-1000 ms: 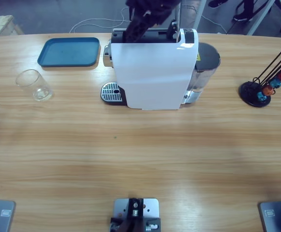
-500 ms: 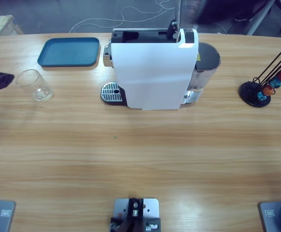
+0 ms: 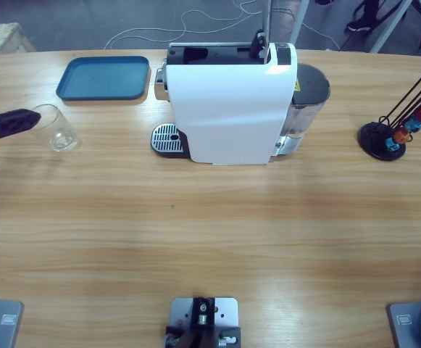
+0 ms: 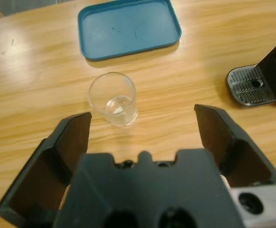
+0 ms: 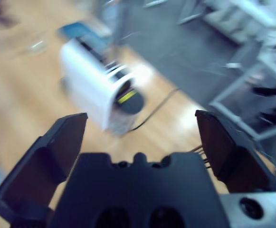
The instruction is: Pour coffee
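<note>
A small clear glass tumbler stands upright on the table's left side, with a shallow layer of liquid at its bottom. My left gripper comes in from the left edge, and one black jaw reaches almost to the tumbler's left rim. In the left wrist view the tumbler stands ahead of my left gripper, whose jaws are spread wide and hold nothing. My right gripper is open and raised high, looking down on the white coffee machine. It is outside the high view.
The white coffee machine stands at the table's back middle, its lever up and its metal drip grate at its left foot. A blue tray lies behind the tumbler. A black capsule holder stands at the far right.
The dark arm above the machine's top has swung away and left the high view. My left gripper has come in from the left edge toward the tumbler.
</note>
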Robot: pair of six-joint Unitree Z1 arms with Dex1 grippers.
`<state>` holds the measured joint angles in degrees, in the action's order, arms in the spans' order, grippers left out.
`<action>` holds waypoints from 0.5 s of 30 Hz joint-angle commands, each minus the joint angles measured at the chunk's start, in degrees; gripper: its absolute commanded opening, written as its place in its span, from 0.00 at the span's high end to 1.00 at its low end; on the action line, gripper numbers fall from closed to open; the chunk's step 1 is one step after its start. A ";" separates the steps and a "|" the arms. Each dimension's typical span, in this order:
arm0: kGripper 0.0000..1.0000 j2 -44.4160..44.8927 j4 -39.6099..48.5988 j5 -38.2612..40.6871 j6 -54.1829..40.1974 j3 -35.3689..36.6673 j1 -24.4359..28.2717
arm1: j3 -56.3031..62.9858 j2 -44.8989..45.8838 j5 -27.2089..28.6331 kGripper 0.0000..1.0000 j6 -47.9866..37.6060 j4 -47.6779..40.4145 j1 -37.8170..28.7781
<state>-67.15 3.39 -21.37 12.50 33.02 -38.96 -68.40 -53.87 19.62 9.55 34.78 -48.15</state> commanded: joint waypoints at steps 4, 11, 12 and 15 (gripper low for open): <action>0.06 13.49 10.03 7.40 -3.64 0.29 0.46 | 5.38 -26.43 1.05 1.00 -0.55 -31.78 8.51; 0.02 11.85 7.69 9.25 -3.62 -2.00 0.46 | 0.36 -39.95 2.30 1.00 -2.43 -33.91 6.63; 0.02 11.01 7.30 9.25 -3.67 -1.91 0.46 | -0.87 -41.02 3.09 1.00 -2.42 -33.04 6.58; 0.02 11.50 7.07 9.25 -3.69 -1.96 0.46 | -4.86 -43.43 5.29 1.00 -1.57 -30.93 6.56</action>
<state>-53.98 11.84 -12.87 9.40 32.89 -38.82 -67.17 -89.11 20.79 7.79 1.04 -40.88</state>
